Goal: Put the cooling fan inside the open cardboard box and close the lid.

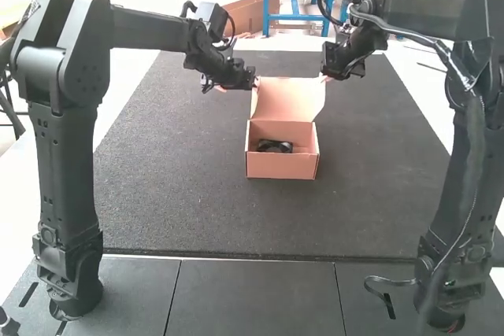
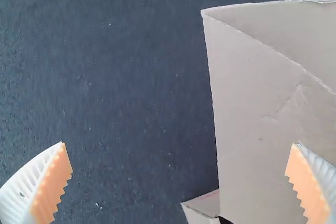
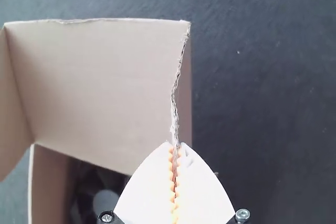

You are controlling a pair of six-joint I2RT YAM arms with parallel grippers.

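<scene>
The cardboard box (image 1: 282,161) sits mid-mat with its lid (image 1: 288,100) standing upright at the back. Inside it lies the black cooling fan (image 1: 274,145), which the right wrist view shows dark (image 3: 93,199) below the lid (image 3: 100,87). My right gripper (image 1: 331,75) is at the lid's upper right corner, and its fingers (image 3: 175,148) are shut on the lid's side edge. At the lid's upper left corner my left gripper (image 1: 239,83) is open (image 2: 178,145). The lid's (image 2: 268,103) left edge stands between its orange pads (image 2: 50,187) without touching them.
A dark rubber mat (image 1: 173,155) covers the table around the box. Both arm bases stand at the near corners. Open mat lies in front of the box and on both sides of it.
</scene>
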